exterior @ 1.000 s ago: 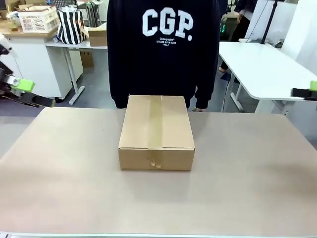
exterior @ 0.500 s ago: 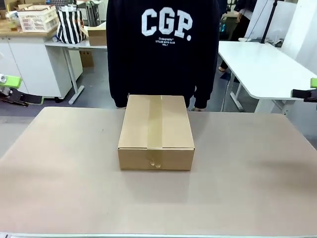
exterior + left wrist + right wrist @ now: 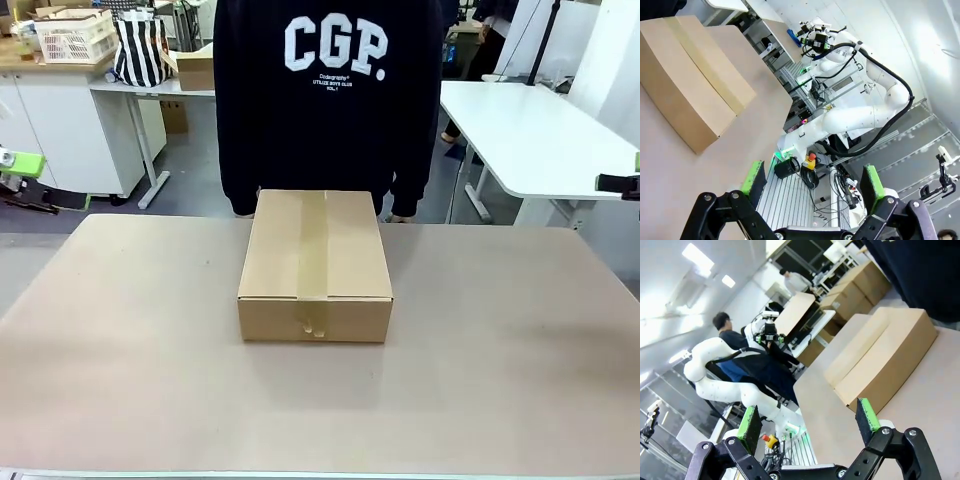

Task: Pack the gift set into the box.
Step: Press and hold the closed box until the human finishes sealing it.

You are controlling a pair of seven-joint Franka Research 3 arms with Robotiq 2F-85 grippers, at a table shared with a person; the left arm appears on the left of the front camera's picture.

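Table [image 3: 120, 360] pretty much bare apart from the box [image 3: 316, 262], sat mid-table toward the far edge, flaps closed and taped along the top, right in front of a person [image 3: 330, 100] in a dark sweatshirt. Left gripper [image 3: 812, 180] hung wide apart off the table's side, gripping nothing. Same deal for the right gripper [image 3: 807, 422]: spread wide, nothing between the pads.

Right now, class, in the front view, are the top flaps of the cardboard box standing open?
No: the box has its flaps folded flat, with a strip of tape running along the centre seam.
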